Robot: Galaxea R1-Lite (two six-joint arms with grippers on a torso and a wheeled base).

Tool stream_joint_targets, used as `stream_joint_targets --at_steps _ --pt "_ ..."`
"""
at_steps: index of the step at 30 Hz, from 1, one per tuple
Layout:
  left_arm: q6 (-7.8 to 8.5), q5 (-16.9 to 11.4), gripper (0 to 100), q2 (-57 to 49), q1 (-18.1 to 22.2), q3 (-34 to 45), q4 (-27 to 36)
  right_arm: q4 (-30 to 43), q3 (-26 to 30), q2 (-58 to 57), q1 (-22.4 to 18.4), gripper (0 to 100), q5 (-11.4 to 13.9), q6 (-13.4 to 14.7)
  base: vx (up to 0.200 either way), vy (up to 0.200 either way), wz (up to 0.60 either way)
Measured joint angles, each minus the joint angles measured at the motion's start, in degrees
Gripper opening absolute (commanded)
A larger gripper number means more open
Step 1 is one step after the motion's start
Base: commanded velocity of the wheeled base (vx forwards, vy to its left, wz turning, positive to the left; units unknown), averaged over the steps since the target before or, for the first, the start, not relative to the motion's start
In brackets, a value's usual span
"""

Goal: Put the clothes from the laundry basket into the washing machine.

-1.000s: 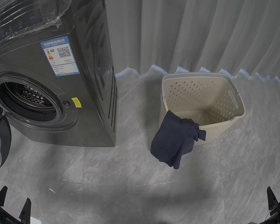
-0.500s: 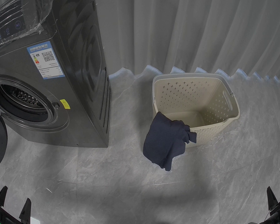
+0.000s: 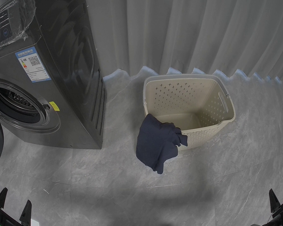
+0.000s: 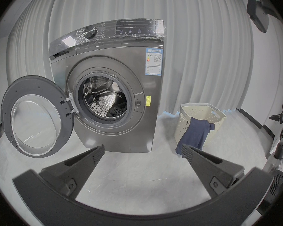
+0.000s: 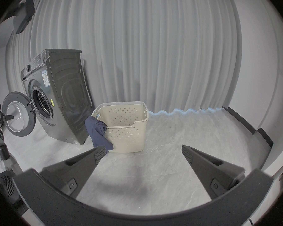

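Navy cloth [image 3: 155, 145] drapes basket [image 3: 185, 76] rim beside washing machine [image 3: 69, 79]; left gripper [image 4: 142, 146] and right gripper [image 5: 141, 147] gape empty.

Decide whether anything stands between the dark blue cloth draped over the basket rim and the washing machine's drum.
Nothing visible does. The dark blue cloth hangs over the rim of the cream perforated plastic basket; grey tiled floor lies between it and the grey front-loading washing machine, whose round door is swung open.
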Motion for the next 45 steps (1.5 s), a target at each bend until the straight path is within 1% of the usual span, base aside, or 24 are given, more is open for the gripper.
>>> stream_joint_targets --at_steps 10,12,15,18,23,25,26,29,32,38,45 --pt "0.12 -0.13 100 0.00 -0.01 0.00 -0.04 -0.91 0.00 0.00 0.00 100 0.11 0.05 0.000 0.000 0.00" --pt "0.12 -0.11 100 0.00 -0.04 0.00 -0.04 -1.22 -1.07 0.00 0.01 100 0.50 0.07 0.000 0.000 0.00" --pt "0.12 -0.11 100 0.00 -0.06 0.00 -0.04 -1.22 -4.85 0.61 0.27 100 1.34 0.29 0.000 0.000 0.00" --pt "0.12 -0.11 100 0.00 -0.09 0.00 -0.04 -1.35 -8.74 3.67 0.84 100 2.97 1.49 0.000 0.000 0.00" --pt "0.09 -0.11 100 0.00 -0.04 0.00 -0.02 -4.21 -11.80 13.07 2.86 100 5.14 4.67 0.000 0.000 0.00" --pt "0.06 -0.11 100 0.00 -0.04 0.00 -0.02 -7.31 -12.26 18.92 4.44 100 5.91 5.92 0.000 -0.200 0.00" --pt "0.06 -0.11 100 0.00 -0.04 0.00 -0.02 -8.00 -12.35 20.10 4.79 100 6.07 6.14 0.000 -0.200 0.00" --pt "0.06 -0.11 100 0.00 -0.01 0.00 -0.02 -13.02 -12.39 28.21 7.49 100 6.64 7.29 0.000 -0.200 0.00" --pt "0.06 -0.11 100 0.00 -0.06 0.00 0.00 -18.59 -12.26 36.52 10.47 100 6.86 8.50 0.000 0.000 0.00" --pt "0.11 -0.11 100 0.00 -0.01 0.00 0.00 -29.66 -12.29 53.57 16.90 100 6.70 11.07 0.000 0.000 0.00" --pt "0.17 -0.13 100 0.00 -0.04 0.00 0.00 -42.65 -13.79 73.96 26.40 100 5.17 15.53 0.029 0.000 0.00"
